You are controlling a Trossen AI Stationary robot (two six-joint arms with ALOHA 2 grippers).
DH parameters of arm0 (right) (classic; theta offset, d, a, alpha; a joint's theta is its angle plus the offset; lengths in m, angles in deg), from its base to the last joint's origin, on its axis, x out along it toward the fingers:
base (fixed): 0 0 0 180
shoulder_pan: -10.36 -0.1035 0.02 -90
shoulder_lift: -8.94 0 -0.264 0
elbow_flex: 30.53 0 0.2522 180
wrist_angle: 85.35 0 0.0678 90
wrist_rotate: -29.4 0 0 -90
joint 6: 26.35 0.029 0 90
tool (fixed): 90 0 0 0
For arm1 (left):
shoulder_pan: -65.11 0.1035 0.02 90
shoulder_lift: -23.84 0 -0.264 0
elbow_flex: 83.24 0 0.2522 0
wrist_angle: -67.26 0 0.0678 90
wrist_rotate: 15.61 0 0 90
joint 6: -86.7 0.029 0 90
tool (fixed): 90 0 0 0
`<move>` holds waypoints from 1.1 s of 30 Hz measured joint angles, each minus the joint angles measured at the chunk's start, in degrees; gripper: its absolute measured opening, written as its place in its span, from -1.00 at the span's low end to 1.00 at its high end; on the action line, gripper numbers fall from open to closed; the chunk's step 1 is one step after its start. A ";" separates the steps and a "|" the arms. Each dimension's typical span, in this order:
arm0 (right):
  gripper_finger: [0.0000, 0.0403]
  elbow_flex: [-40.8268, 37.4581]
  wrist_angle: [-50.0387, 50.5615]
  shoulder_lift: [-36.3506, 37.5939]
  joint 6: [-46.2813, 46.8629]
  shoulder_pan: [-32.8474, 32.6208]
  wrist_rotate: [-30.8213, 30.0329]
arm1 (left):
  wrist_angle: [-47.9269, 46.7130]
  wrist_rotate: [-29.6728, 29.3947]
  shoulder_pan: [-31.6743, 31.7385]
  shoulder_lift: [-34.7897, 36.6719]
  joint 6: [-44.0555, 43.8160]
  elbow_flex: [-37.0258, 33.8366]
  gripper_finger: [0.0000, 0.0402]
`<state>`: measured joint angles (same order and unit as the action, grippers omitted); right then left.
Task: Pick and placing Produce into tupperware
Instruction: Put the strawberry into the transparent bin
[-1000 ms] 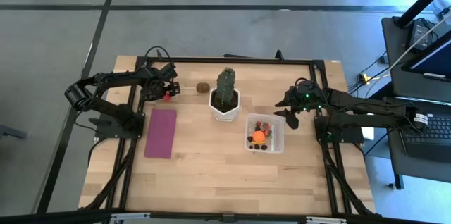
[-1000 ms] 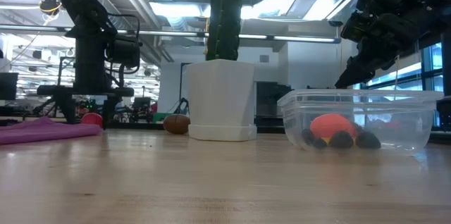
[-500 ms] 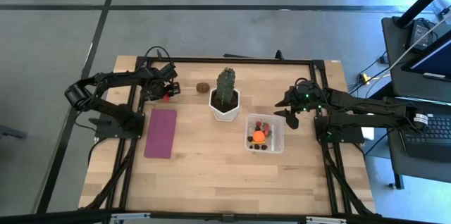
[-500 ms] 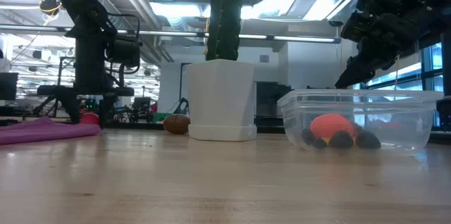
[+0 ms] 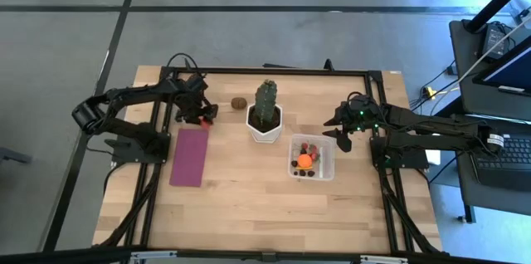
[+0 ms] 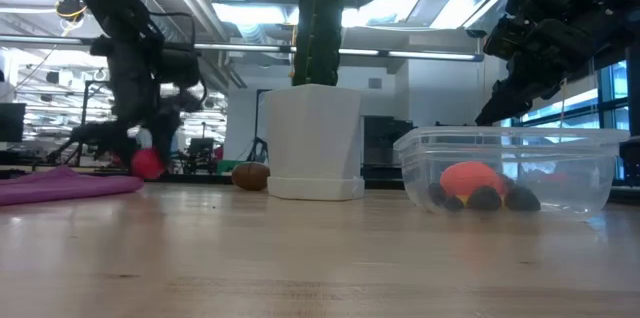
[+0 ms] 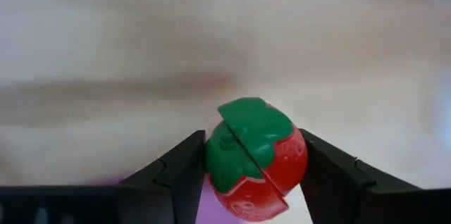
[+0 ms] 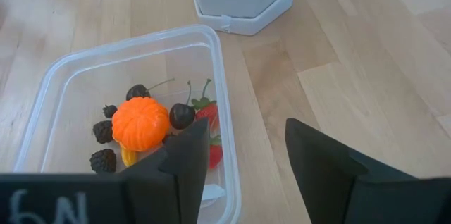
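High view: the left pincer (image 5: pixel 205 116) pinches a red fruit (image 5: pixel 207 121) over the table (image 5: pixel 249 206), just beyond the purple mat (image 5: pixel 189 156). The right pincer (image 5: pixel 338 128) hangs beside the box (image 5: pixel 326 164).

Low view: the fruit (image 6: pixel 148 163) hangs just above the mat (image 6: pixel 60 186).

Left wrist view: both fingers (image 7: pixel 176 175) clamp the green-capped fruit (image 7: pixel 255 159).

Right wrist view: the spread right pincer (image 8: pixel 243 157) is empty over the box (image 8: pixel 127 48), which holds an orange piece (image 8: pixel 141 123), cherries and dark berries (image 8: pixel 103 160).

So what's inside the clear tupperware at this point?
The tupperware holds an orange piece, several dark berries, a dark cherry and red pieces. The right claw's fingers cover the near corner, so anything there is hidden.
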<state>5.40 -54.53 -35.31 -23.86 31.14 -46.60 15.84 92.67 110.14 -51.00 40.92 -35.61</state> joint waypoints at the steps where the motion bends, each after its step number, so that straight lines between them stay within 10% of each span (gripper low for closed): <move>1: -0.07 0.00 0.00 0.00 0.01 0.00 0.00 | 0.21 3.98 -0.30 0.60 1.63 -0.02 -0.06; 9: -0.06 0.00 0.00 -0.02 0.26 0.00 0.00 | 10.86 25.66 -12.28 6.80 10.36 -0.04 -0.04; 17: -0.06 0.00 -0.02 -0.02 1.77 0.00 0.00 | 49.40 20.60 -32.20 10.51 12.30 -0.04 -0.05; 22: -0.06 0.00 -0.01 -0.01 1.81 -0.01 0.01 | 60.42 8.81 -44.56 10.62 19.33 -0.02 -0.05; 29: -0.06 0.00 -0.03 0.00 1.92 -0.02 0.01 | 61.71 -31.16 -58.15 7.27 23.40 -0.02 -0.07; 33: -0.06 0.00 -0.07 0.00 2.00 -0.02 0.02 | 70.51 -43.48 -62.46 0.38 25.78 -0.02 -0.06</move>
<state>5.40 -54.59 -35.31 -21.87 31.11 -46.58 86.35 49.19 47.68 -50.62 66.70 -35.64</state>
